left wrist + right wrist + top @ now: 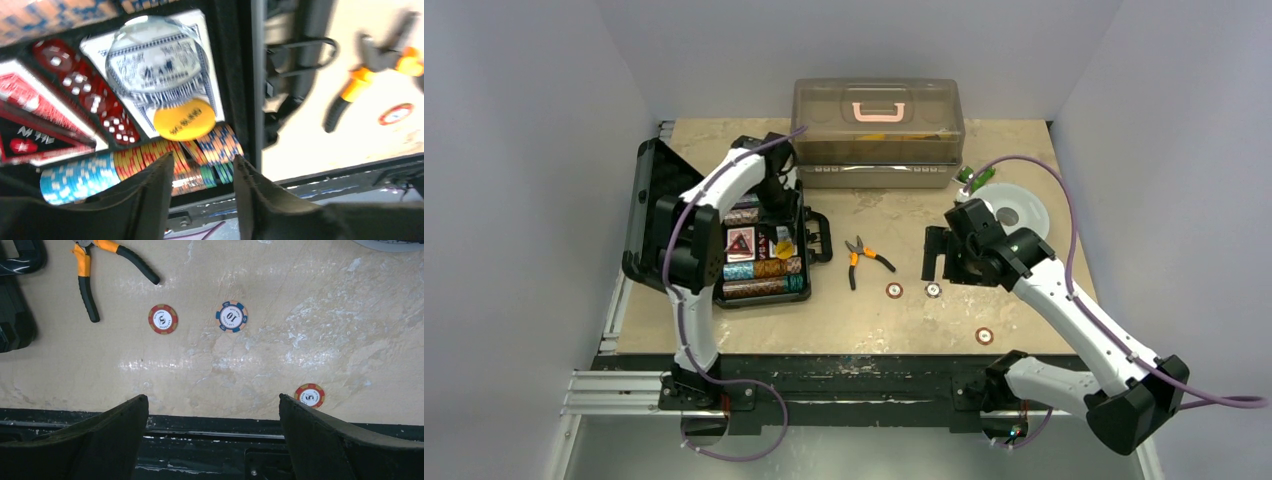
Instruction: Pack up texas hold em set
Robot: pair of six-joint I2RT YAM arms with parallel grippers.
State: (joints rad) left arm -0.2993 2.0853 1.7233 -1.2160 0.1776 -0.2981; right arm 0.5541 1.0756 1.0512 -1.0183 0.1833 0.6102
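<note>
The black briefcase [646,210] lies open at the left, its tray holding rows of teal, brown and purple chips [764,268]. My left gripper [776,200] hovers over the tray, open and empty. In the left wrist view its jaws [202,159] stand apart above the chip rows [90,175], with a yellow chip [184,120], a clear disc [150,57] on a card deck, and red dice [85,85] beyond. My right gripper [936,255] is open and empty above three loose chips [894,290] [932,290] [984,336]. The right wrist view [212,397] shows two red chips [162,319] [309,395] and a blue chip [231,316].
Orange-handled pliers [864,258] lie between the case and the loose chips, and also show in the right wrist view [95,270]. A big translucent brown box [877,130] stands at the back. A white round plate [1009,210] sits behind my right arm. The table's front edge [200,417] runs close below the right fingers.
</note>
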